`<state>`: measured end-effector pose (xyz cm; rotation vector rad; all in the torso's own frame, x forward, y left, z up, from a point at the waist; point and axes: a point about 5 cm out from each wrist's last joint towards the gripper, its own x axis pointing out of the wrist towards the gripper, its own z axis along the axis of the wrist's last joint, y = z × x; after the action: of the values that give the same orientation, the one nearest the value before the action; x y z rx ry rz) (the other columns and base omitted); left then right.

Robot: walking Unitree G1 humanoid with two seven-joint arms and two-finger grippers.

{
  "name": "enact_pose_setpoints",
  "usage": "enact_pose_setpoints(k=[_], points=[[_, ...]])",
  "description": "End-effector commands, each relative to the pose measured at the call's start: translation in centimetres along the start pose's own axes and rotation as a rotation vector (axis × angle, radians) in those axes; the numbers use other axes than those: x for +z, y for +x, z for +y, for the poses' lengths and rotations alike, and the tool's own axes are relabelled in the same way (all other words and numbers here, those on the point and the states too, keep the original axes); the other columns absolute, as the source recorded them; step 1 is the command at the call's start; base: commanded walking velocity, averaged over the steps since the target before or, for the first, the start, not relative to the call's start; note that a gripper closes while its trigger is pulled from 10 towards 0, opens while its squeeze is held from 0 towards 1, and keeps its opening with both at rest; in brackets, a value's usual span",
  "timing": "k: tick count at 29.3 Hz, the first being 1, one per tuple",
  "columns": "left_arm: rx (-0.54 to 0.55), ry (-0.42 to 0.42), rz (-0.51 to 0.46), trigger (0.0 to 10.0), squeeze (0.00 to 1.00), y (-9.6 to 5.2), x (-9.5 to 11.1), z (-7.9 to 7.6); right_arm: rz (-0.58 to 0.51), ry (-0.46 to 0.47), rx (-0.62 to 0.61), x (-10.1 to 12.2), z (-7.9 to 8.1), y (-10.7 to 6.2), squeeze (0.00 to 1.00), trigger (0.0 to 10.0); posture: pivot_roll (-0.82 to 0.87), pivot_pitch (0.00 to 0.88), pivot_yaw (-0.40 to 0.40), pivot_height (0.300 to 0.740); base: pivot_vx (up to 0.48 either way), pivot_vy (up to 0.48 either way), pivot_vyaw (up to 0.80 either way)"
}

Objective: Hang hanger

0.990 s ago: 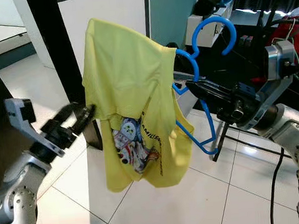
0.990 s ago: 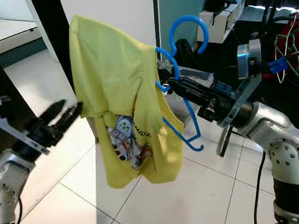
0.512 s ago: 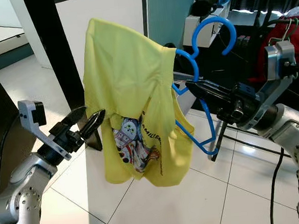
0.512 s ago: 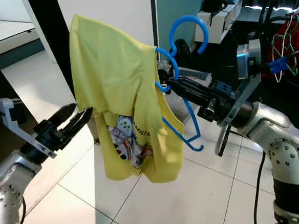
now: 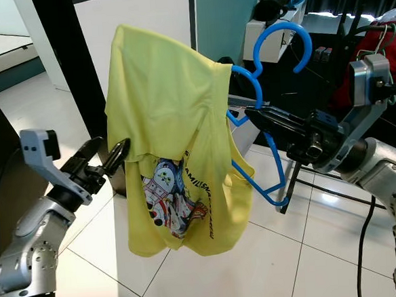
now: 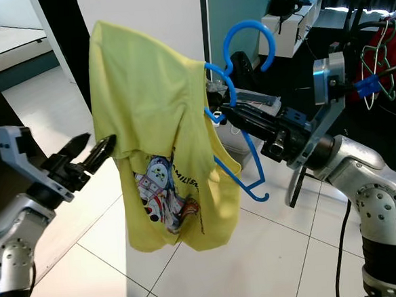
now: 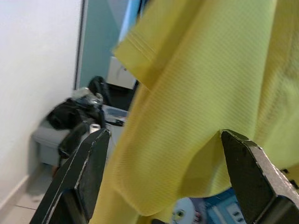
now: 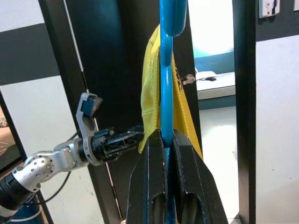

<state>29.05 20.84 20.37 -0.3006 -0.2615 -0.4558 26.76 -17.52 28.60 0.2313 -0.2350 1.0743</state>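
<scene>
Right gripper point(image 5: 255, 112) clamps one blue hanger point(image 5: 272, 126) carrying one yellow T-shirt point(image 5: 173, 136); left gripper point(image 5: 119, 152), fingers spread, straddles its sleeve edge.

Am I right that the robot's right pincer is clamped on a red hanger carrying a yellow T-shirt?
Not quite: the hanger is blue, not red, as the left eye view shows. The rest holds: the right pincer is clamped on its bar, and the yellow T-shirt hangs from it.
</scene>
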Motion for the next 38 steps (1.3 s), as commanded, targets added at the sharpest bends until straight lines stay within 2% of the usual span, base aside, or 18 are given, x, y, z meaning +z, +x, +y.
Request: enact_pose_setpoints(k=[1,3,8,9,12,13,25,29,31,32,34,36,37,38], points=[[-0.026,-0.006,-0.008,10.0,0.0,0.1,-0.1,-0.6,-0.024,-0.025,0.037,0.8,0.6,0.4,0.0,10.0,-0.09,0.0,0.031,0.74,0.0,0.0,0.0],[-0.089,-0.019,-0.008,10.0,0.0,0.4,-0.2,-1.4,-0.024,-0.026,0.035,0.8,0.6,0.4,0.0,10.0,-0.09,0.0,0.03,0.74,0.0,0.0,0.0],[-0.11,-0.03,-0.01,10.0,0.0,0.8,-0.4,-2.0,-0.025,-0.026,0.033,0.9,0.6,0.4,0.0,10.0,-0.09,0.0,0.031,0.74,0.0,0.0,0.0],[-0.111,-0.032,-0.01,8.3,0.0,1.0,-0.5,-2.1,-0.025,-0.026,0.032,0.9,0.6,0.4,0.0,10.0,-0.09,0.0,0.031,0.74,0.0,0.0,0.0],[-0.109,-0.035,-0.016,8.3,0.0,1.2,-0.5,-2.1,-0.026,-0.026,0.031,0.9,0.6,0.4,0.0,10.0,-0.09,0.0,0.034,0.74,0.0,0.0,0.0],[-0.099,-0.035,-0.023,0.0,0.0,1.2,-0.5,-2.1,-0.026,-0.025,0.03,0.8,0.7,0.3,0.0,10.0,-0.09,0.0,0.034,0.74,0.0,0.0,0.0],[-0.041,0.019,-0.049,0.0,0.0,0.3,1.2,-0.5,-0.027,-0.024,0.026,0.8,0.6,0.2,0.0,10.0,-0.09,0.0,0.031,0.74,0.0,0.0,0.0],[-0.025,0.06,-0.061,0.0,0.0,-0.3,2.3,0.4,-0.024,-0.023,0.024,0.8,0.5,0.2,0.0,10.0,-0.09,0.0,0.03,0.74,0.0,0.0,0.0],[-0.031,0.091,-0.077,0.0,0.0,-0.5,3.6,0.9,-0.019,-0.021,0.021,0.7,0.5,0.1,0.0,10.0,-0.09,0.0,0.03,0.74,0.0,0.0,0.0],[-0.031,0.091,-0.077,0.0,0.0,-0.5,3.6,0.9,-0.019,-0.021,0.021,0.7,0.5,0.1,0.0,10.0,-0.09,0.0,0.03,0.74,0.0,0.0,0.0],[-0.086,0.139,-0.108,0.0,0.0,-0.8,6.5,1.0,-0.003,-0.014,0.018,0.3,0.4,-0.2,0.0,10.0,-0.08,0.0,0.034,0.74,0.0,0.0,0.0],[-0.086,0.139,-0.108,0.0,0.0,-0.8,6.5,1.0,-0.003,-0.014,0.018,0.3,0.4,-0.2,0.0,10.0,-0.08,0.0,0.034,0.74,0.0,0.0,0.0],[-0.176,0.205,-0.152,1.1,0.0,-0.8,10.3,0.6,0.028,0.004,0.021,-0.7,0.4,-0.5,0.0,10.0,-0.06,0.0,0.038,0.74,0.0,0.0,0.0],[-0.176,0.205,-0.152,1.1,0.0,-0.8,10.3,0.6,0.028,0.004,0.021,-0.7,0.4,-0.5,0.0,10.0,-0.06,0.0,0.038,0.74,0.0,0.0,0.0]])
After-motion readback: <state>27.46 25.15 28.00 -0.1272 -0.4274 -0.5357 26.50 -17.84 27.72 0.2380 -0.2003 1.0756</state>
